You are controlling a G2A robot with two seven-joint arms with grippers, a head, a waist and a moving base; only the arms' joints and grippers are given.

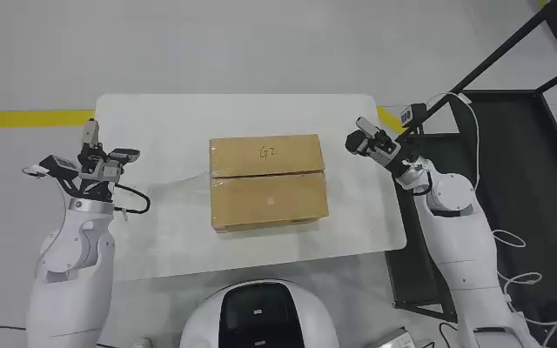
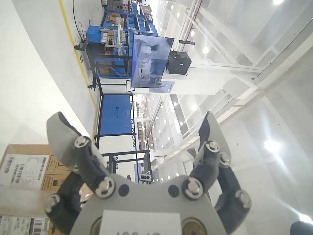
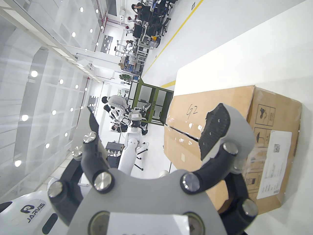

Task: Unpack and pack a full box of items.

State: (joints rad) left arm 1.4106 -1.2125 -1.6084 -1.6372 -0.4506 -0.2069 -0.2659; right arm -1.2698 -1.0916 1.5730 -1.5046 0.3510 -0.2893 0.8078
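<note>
Box [image 1: 268, 183] sits mid-frame in the top view, at the centre of the white table [image 1: 157, 113], long side running left-right, flat on its base. It's plain brown corrugated card. The two top flaps are closed and meet at a seam running left-right across the middle, with glossy clear tape over it. There's a handwritten mark on the flap nearer the frame's top. In the right wrist view the box [image 3: 195, 103] shows printed handling symbols and a white label on one end face, and the seam looks jagged and slightly parted under the tape. The left wrist view catches a labelled end of the box [image 2: 24, 165]. My read on handling: stiff walls, probably heavy since it's meant to be full, so don't try lifting it with one gripper. The tape is slick and card edges crush if pinched hard. The best hold for opening is likely a flap edge at the seam, ideally near an end where the tape may give. To shift the whole box, press on both short ends. Left gripper [image 1: 90, 132] is at frame left, well apart from the box, with its fingers spread wide on nothing [image 2: 133, 123]. Right gripper [image 1: 357, 133] is at frame right, near the box's upper right corner but not touching, also spread wide and empty [image 3: 156, 113].
</note>
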